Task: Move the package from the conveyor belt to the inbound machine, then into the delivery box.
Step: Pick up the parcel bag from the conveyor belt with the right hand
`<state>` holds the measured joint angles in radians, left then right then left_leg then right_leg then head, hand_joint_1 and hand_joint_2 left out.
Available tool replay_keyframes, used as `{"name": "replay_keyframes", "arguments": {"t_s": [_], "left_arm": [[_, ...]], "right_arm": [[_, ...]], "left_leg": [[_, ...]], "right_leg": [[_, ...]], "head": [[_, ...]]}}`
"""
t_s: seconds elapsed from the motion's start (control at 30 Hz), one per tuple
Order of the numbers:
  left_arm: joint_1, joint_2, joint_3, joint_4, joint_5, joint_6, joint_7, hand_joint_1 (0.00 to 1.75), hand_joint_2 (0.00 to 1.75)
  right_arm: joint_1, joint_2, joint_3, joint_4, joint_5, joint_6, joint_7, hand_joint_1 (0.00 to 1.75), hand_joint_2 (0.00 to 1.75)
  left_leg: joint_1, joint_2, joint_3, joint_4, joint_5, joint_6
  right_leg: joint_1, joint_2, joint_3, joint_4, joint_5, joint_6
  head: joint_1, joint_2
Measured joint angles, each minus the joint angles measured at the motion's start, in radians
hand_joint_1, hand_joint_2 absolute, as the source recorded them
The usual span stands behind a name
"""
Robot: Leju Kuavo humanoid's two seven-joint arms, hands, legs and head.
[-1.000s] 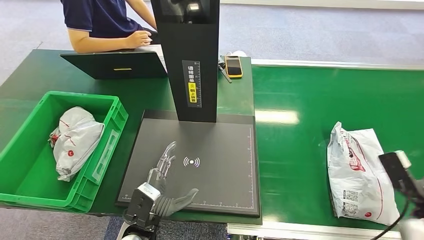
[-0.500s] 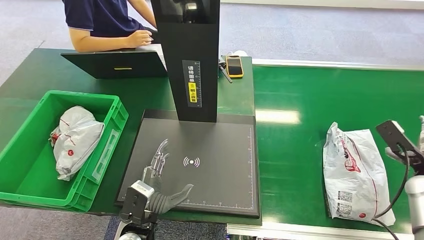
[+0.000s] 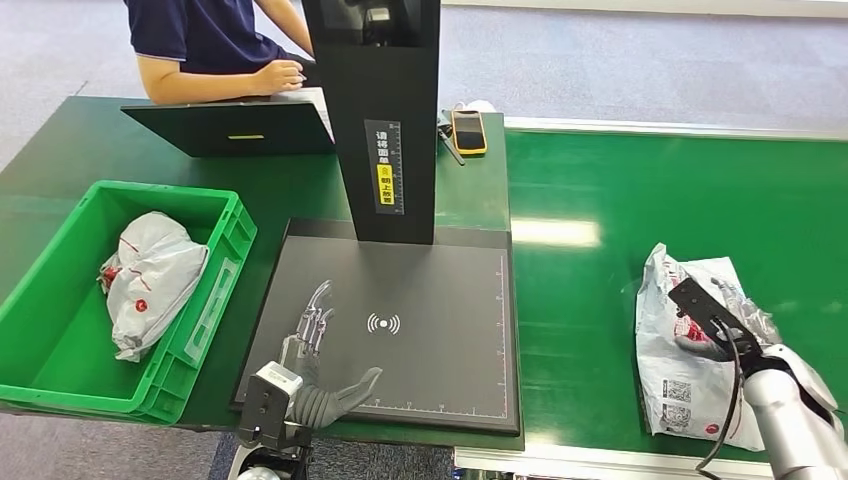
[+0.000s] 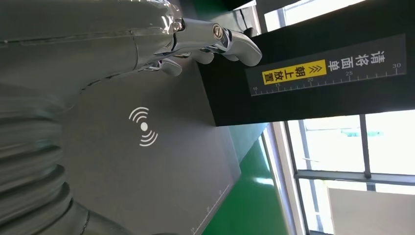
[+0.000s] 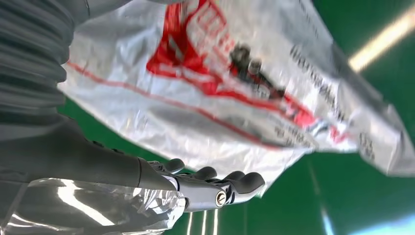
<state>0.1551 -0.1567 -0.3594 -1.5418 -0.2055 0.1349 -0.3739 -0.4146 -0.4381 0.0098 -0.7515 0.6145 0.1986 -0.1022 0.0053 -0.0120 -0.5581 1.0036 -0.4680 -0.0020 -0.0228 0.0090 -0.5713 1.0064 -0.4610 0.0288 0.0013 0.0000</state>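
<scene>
Package (image 3: 690, 360) lies flat on the green conveyor belt (image 3: 620, 180), well to the right of the black scanner plate (image 3: 440, 300); white plastic mailer, red print, label side up. Right hand (image 3: 735, 325) sits over the package's right part, fingers (image 5: 235, 182) spread and reaching along the bag's edge, nothing pinched that I can see; whether they touch the bag, cannot tell. Looks like step one, the pick off the belt, not yet gripped. Left hand (image 3: 325, 375) hovers over the near left corner of the scanner plate, fingers open and apart, holding nothing. Scanner column (image 3: 385, 120) stands at the plate's far edge. Green bin (image 3: 215, 300) is just left of the plate, with another bagged parcel (image 3: 150, 275) already inside. Person at a laptop (image 3: 235, 130) beyond the plate.

Next move likely: close the fingers on the bag, lift, carry left onto the plate near the wifi mark (image 3: 383, 323). Bag is soft and slippery, so a firm pinch on bunched film is needed.
</scene>
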Motion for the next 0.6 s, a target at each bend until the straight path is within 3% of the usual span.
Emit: {"name": "replay_keyframes", "arguments": {"t_s": [0.23, 0.5, 0.53, 0.6], "left_arm": [[-0.013, 0.004, 0.0, 0.015, 0.012, -0.006, -0.001, 0.0, 1.75], [-0.039, 0.004, 0.0, 0.028, 0.02, -0.003, 0.001, 0.0, 1.75], [-0.04, 0.004, 0.0, 0.029, 0.02, -0.003, 0.001, 0.0, 1.75], [-0.041, 0.004, 0.0, 0.031, 0.02, -0.002, 0.001, 0.0, 1.75]], "right_arm": [[-0.022, -0.009, 0.134, 0.009, -0.022, 0.124, 0.075, 0.0, 1.75], [-0.181, -0.018, 0.332, 0.126, -0.025, 0.226, 0.095, 0.0, 1.75], [-0.193, -0.018, 0.351, 0.136, -0.028, 0.232, 0.093, 0.14, 1.75], [-0.209, -0.021, 0.386, 0.15, -0.039, 0.241, 0.088, 1.01, 1.75]], "left_leg": [[0.0, 0.0, 0.0, 0.0, 0.0, 0.0], [0.0, 0.002, 0.0, 0.0, 0.001, 0.0], [0.0, 0.002, 0.0, 0.001, 0.001, 0.0], [0.0, 0.001, 0.0, 0.001, 0.001, 0.0]], "right_leg": [[0.0, 0.001, 0.0, 0.0, 0.0, 0.0], [0.0, 0.002, -0.001, 0.0, 0.001, 0.001], [0.0, 0.002, -0.001, 0.0, 0.001, 0.001], [0.0, 0.002, -0.001, 0.0, 0.001, 0.001]], "head": [[0.0, 0.0], [0.0, 0.0], [0.0, 0.0], [0.0, 0.0]]}}
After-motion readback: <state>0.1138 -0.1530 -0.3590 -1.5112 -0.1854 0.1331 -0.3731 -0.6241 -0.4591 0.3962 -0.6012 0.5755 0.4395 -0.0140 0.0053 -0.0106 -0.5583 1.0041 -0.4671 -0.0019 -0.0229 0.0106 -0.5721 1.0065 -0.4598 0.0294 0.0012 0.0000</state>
